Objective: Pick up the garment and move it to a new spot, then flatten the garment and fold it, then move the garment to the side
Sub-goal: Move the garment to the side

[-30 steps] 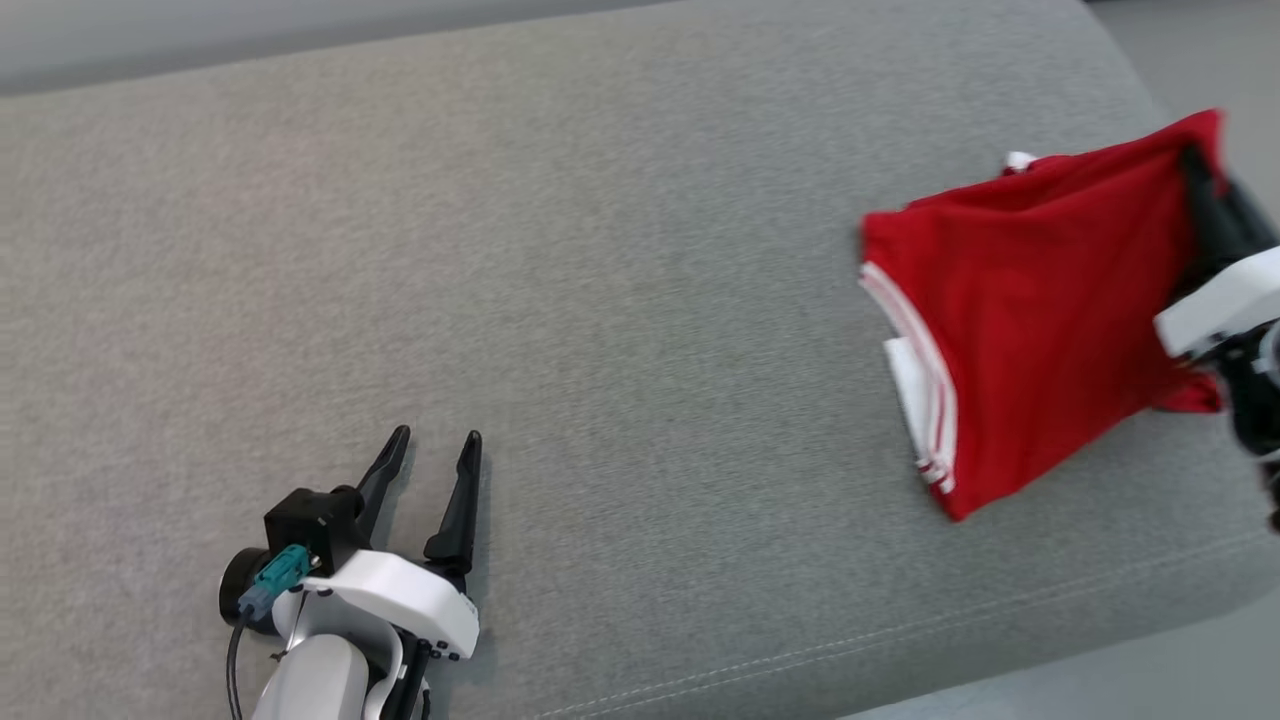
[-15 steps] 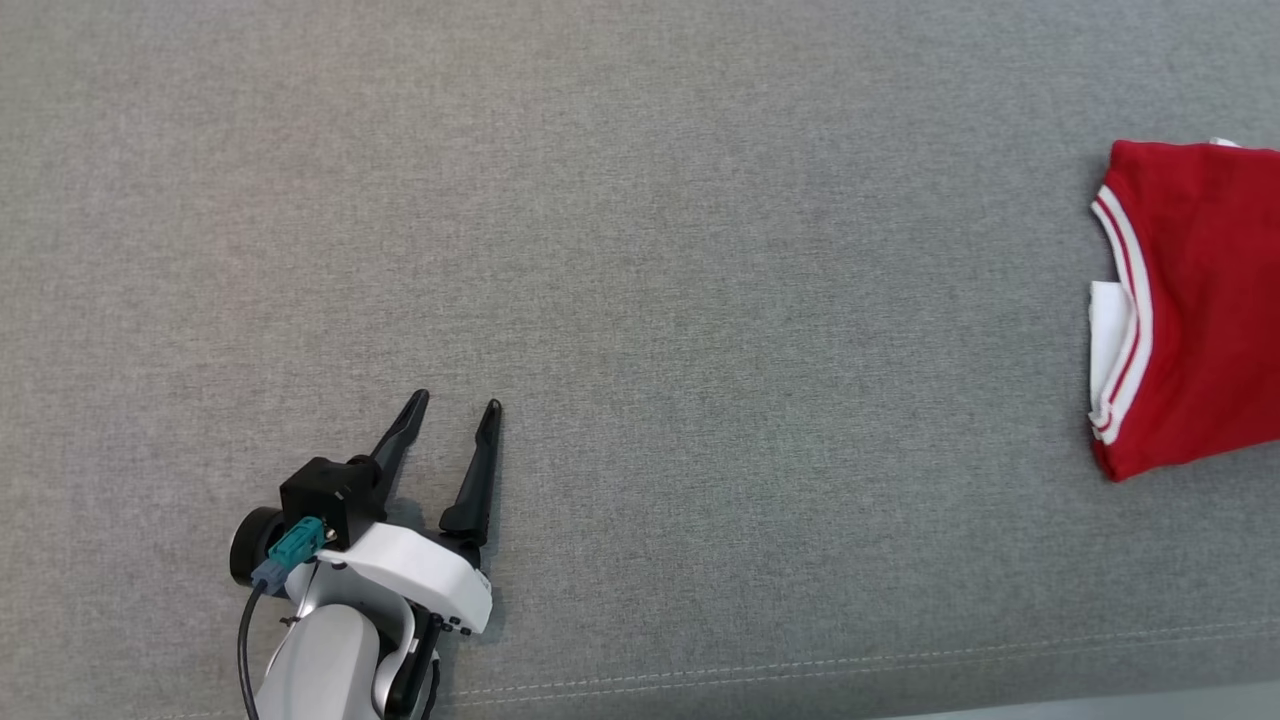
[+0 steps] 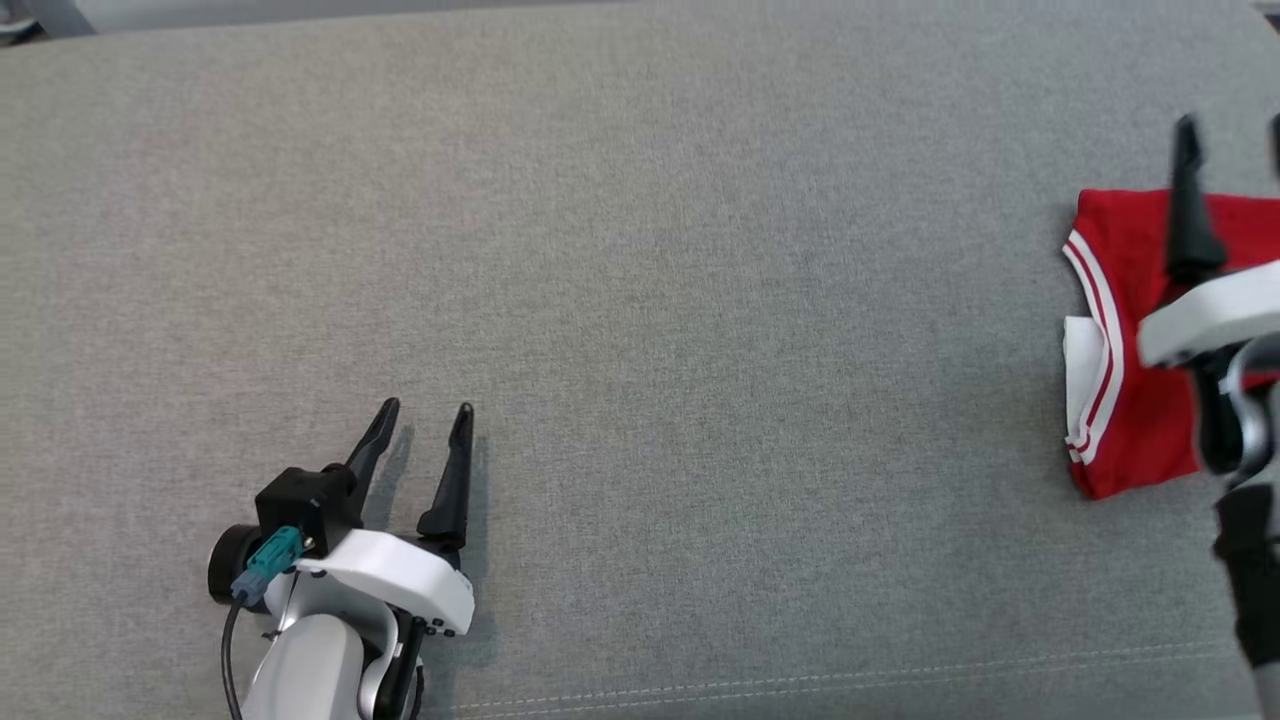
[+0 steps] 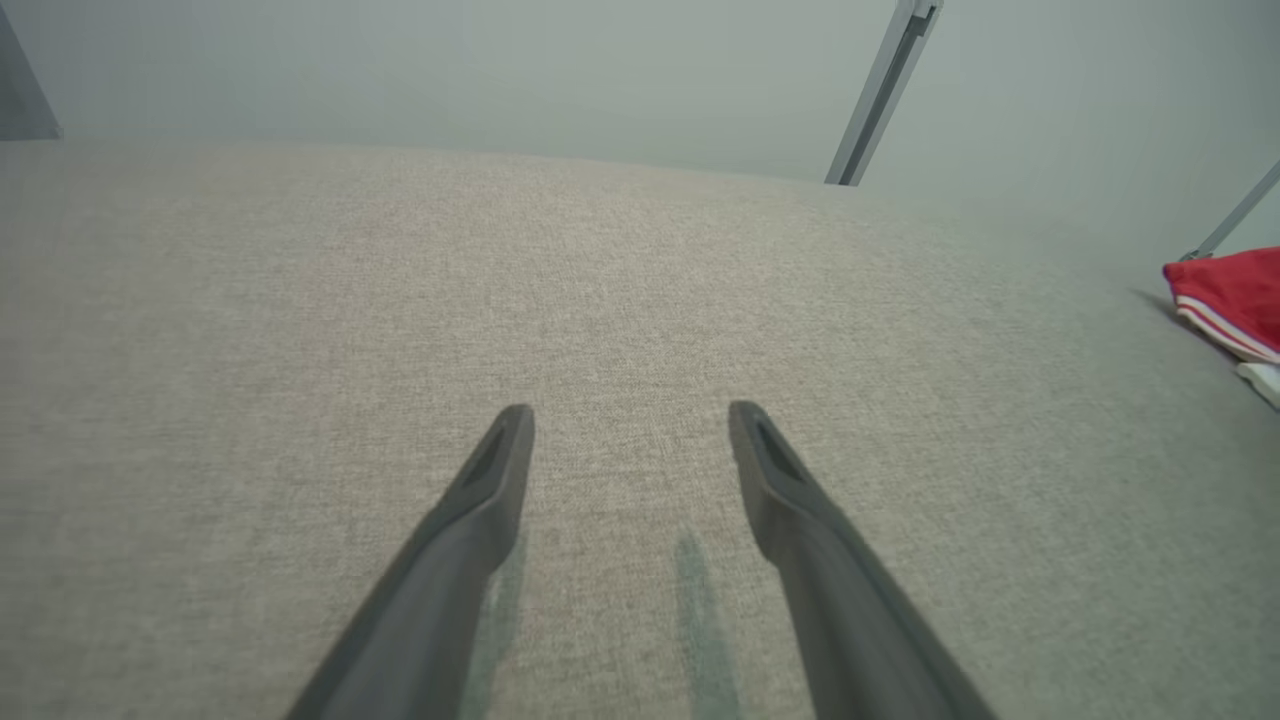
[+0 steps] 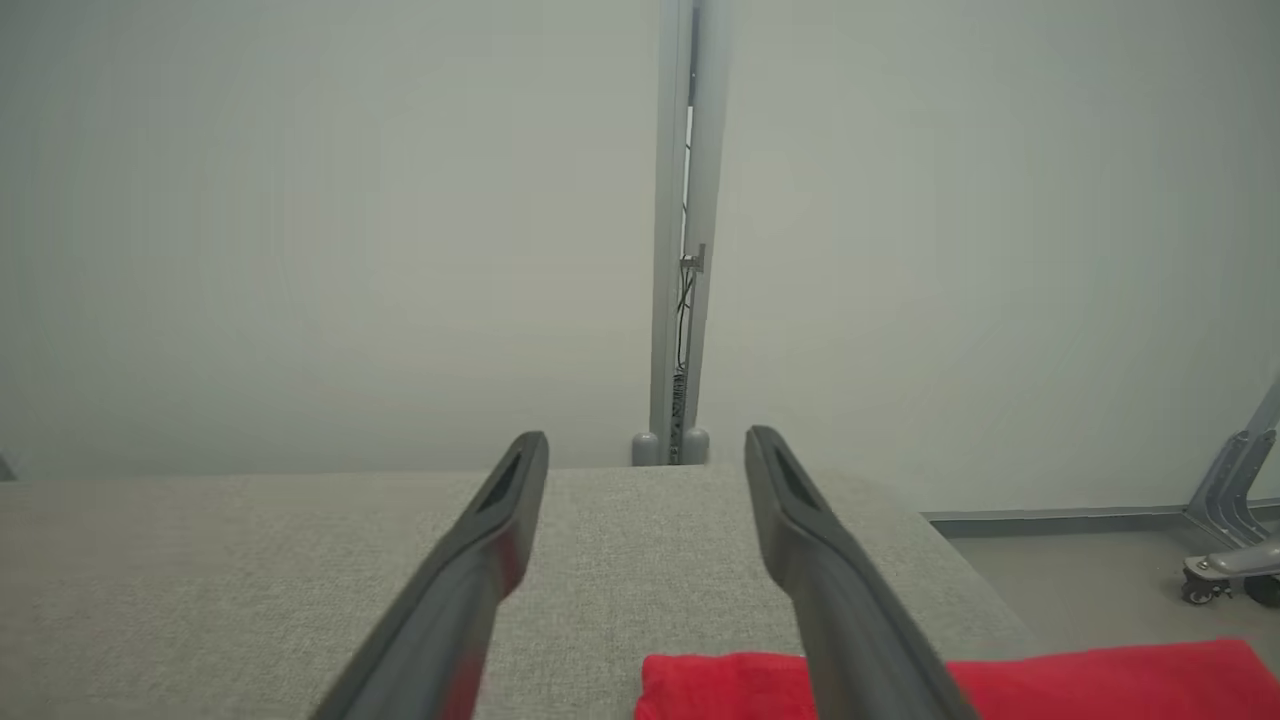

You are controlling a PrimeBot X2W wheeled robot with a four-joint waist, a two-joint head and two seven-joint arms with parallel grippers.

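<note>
Head view: the folded red garment [image 3: 1145,440] is seen lying at the far right of the grey cushion [image 3: 640,250]. Above it the right gripper [image 5: 645,445] is held spread and empty; the left gripper [image 3: 427,408], fingers parted, is parked well apart.

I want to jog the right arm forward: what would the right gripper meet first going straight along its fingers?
Probably nothing close: the right gripper points over the red garment and the grey cushion toward the upright post at the wall. Height above the cushion is hard to judge.
</note>
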